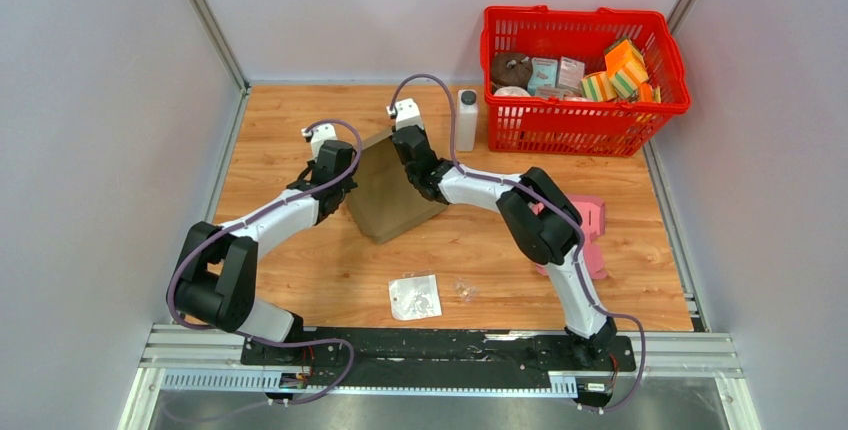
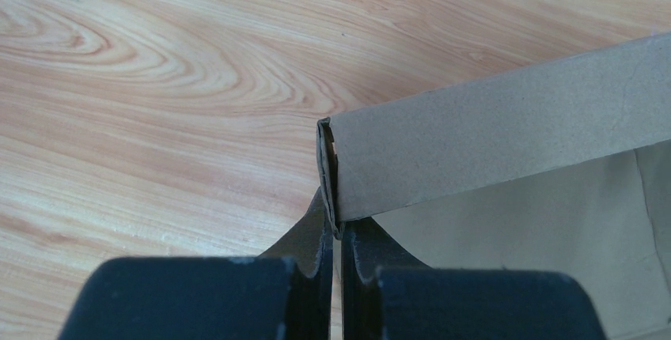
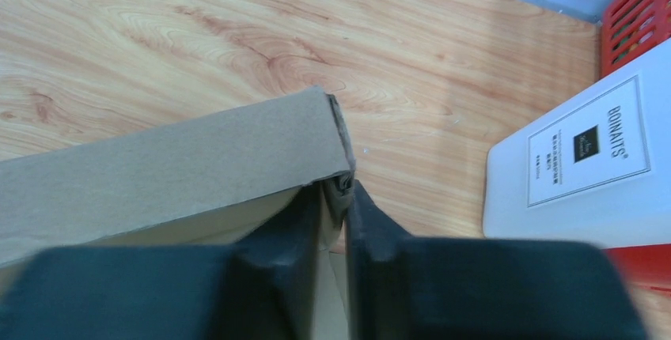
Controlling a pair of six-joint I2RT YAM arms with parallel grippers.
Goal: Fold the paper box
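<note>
Wooden table, left hand, right hand pinching paper box corners

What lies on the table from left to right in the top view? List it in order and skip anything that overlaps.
In order: left hand → paper box → white bottle → red basket.

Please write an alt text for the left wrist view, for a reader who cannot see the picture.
The left gripper, seen from just behind its two dark fingers, is shut on the folded corner edge of the brown paper box. Beyond it there is only the light wooden table.
</note>
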